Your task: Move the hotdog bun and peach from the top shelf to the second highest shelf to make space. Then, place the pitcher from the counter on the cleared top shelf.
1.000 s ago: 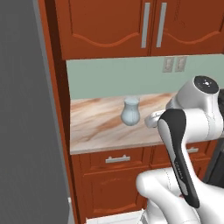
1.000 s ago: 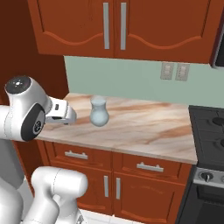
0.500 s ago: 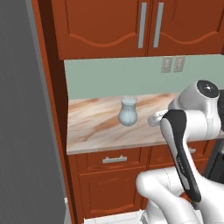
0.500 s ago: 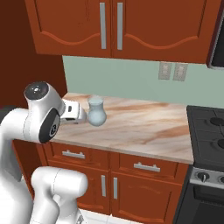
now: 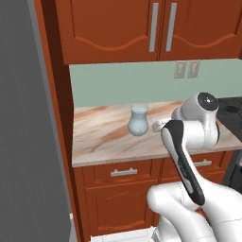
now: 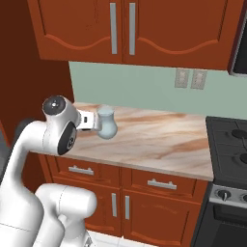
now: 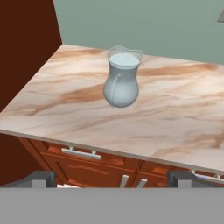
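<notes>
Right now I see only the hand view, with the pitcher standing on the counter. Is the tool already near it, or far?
Observer: Far. In the left base view the tool looks beside the pitcher, but it is well in front of it, and a wide gap still separates them.
Operator: What is at the right end of the counter?
Observer: A black stove adjoins the counter on that side.
Operator: And above the pitcher?
Observer: Red-brown cupboard doors with grey handles hang on the wall, well above its rim.
</notes>
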Robot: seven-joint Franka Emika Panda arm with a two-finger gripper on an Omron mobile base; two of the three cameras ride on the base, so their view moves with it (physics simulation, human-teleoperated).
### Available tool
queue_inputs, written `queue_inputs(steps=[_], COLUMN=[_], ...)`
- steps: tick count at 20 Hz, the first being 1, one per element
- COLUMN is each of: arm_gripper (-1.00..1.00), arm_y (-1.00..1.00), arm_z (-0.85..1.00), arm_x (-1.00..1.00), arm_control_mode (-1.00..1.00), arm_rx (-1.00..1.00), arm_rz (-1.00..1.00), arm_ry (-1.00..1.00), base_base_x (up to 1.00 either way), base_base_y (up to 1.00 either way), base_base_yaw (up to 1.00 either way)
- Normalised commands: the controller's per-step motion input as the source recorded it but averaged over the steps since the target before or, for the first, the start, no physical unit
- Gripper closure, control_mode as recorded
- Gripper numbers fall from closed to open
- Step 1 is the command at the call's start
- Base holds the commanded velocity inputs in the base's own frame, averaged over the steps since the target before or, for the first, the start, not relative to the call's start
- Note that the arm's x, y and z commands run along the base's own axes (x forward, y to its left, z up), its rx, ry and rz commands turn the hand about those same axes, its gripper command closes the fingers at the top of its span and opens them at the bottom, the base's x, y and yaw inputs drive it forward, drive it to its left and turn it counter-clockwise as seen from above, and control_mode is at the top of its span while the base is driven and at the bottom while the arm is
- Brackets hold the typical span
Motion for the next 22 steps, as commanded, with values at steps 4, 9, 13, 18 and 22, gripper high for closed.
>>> queue_inputs(steps=[4,9,13,18,22], arm_gripper=[-1.0,-1.0,-1.0,-1.0,-1.0], arm_y=[0.2,0.36,0.31,0.02,0.0], arm_z=[-0.11,-0.2,-0.23,-0.21,-0.19], arm_x=[0.61,0.58,0.61,0.54,0.53], arm_control_mode=[-1.0,-1.0,-1.0,-1.0,-1.0], arm_rx=[0.0,-0.01,-0.01,0.0,0.0], arm_rz=[0.0,-0.01,-0.04,-0.06,-0.08], arm_ry=[0.03,0.05,0.05,0.03,0.06], base_base_x=[0.0,0.0,0.0,0.0,0.0], base_base_y=[0.0,0.0,0.0,0.0,0.0], base_base_yaw=[0.0,0.0,0.0,0.0,0.0])
